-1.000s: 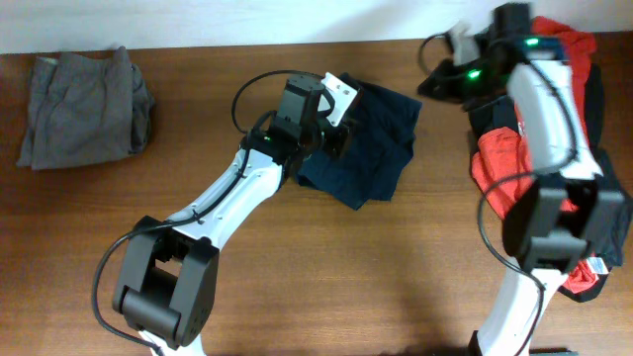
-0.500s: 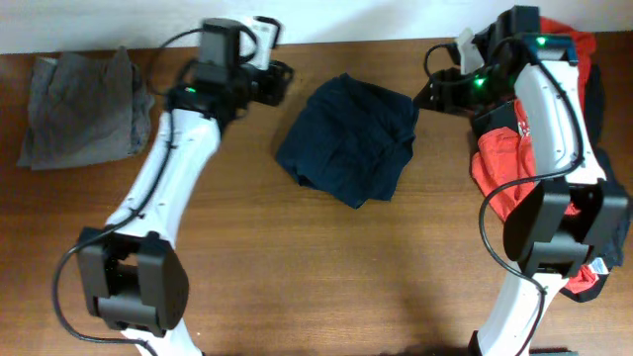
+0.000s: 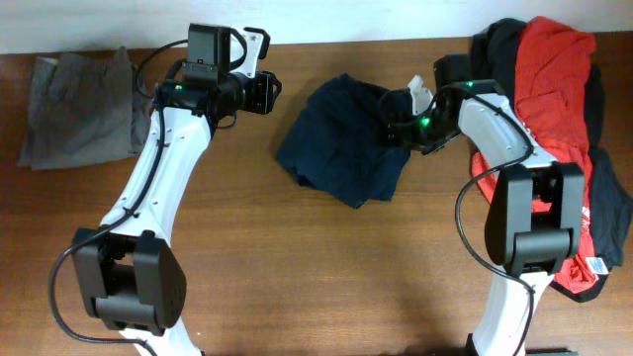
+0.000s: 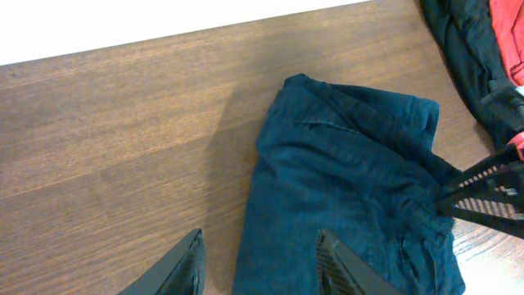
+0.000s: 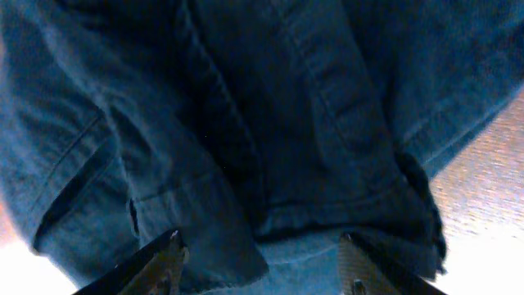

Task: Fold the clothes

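The clothes in play are crumpled dark navy shorts (image 3: 346, 148) lying at the table's middle back. My left gripper (image 3: 263, 94) hovers open just left of them; in the left wrist view its fingers (image 4: 185, 266) straddle the left edge of the shorts (image 4: 344, 180), gripping nothing. My right gripper (image 3: 398, 126) is low over the right edge of the shorts. In the right wrist view navy fabric (image 5: 262, 123) fills the frame, and the right gripper (image 5: 262, 266) stands open with cloth lying between its fingertips. The right gripper (image 4: 490, 185) also shows in the left wrist view.
Folded grey shorts (image 3: 84, 109) lie at the back left. A heap with a red T-shirt (image 3: 554, 69) and black garments (image 3: 605, 213) fills the right side, under and beside the right arm. The wooden table (image 3: 297, 277) ends at a pale wall behind.
My left gripper left the navy shorts and swung back-left, away from them. My right gripper came down from the heap onto the right edge of the shorts and opened.
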`<action>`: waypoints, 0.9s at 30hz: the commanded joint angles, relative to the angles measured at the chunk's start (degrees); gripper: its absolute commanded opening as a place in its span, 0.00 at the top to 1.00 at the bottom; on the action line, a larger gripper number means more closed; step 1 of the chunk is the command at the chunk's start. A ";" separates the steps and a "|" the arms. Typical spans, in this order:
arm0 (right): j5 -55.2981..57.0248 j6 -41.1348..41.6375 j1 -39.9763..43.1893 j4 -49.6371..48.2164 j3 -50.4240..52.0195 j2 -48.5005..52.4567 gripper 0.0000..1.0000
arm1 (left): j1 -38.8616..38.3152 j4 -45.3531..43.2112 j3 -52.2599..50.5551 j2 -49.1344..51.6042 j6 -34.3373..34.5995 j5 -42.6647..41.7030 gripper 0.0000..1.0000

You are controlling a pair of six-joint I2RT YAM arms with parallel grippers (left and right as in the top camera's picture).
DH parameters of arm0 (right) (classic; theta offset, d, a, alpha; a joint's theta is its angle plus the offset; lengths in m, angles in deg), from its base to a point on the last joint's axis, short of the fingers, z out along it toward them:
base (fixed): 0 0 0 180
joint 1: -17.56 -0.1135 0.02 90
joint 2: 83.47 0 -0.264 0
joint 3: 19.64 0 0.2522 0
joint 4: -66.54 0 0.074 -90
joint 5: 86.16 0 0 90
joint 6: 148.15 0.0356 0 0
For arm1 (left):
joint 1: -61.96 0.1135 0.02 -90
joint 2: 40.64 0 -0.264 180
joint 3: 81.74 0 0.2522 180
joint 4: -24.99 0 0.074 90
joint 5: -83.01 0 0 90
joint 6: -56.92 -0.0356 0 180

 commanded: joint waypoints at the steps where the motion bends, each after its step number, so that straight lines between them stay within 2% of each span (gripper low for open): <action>1: 4.42 2.54 -2.32 -3.32 2.91 0.09 0.35 | 0.11 0.33 0.92 -0.02 -1.11 0.44 0.56; 8: 7.32 2.82 -3.89 -7.67 3.26 0.09 0.36 | 0.11 0.74 0.92 -0.02 -1.09 0.83 0.56; 13: 9.44 7.78 -3.91 -7.63 3.26 0.09 0.36 | 0.11 1.03 0.92 -0.02 -1.11 0.83 0.56; 18: 9.42 10.34 -4.00 -10.34 3.39 0.09 0.59 | 0.09 1.03 0.92 -0.02 -1.09 0.83 0.56; 20: 9.44 11.47 -4.35 -11.76 3.50 0.09 0.64 | 0.09 1.05 0.92 -0.02 -1.09 0.81 0.56; 22: 9.44 11.82 -4.96 -13.11 3.52 0.31 0.73 | 0.09 1.18 0.92 -0.02 -1.09 0.81 0.56; 24: 9.46 11.85 -5.49 -13.84 3.52 0.42 0.86 | 0.09 1.42 0.92 -0.02 -1.09 0.81 0.56; 25: 9.53 12.00 -5.77 -14.10 3.52 0.42 0.96 | 0.11 1.49 0.92 -0.02 -1.09 0.81 0.56; 27: 9.38 12.04 -5.86 -14.97 3.41 0.39 0.96 | 0.11 1.64 0.92 -0.02 -1.11 0.83 0.56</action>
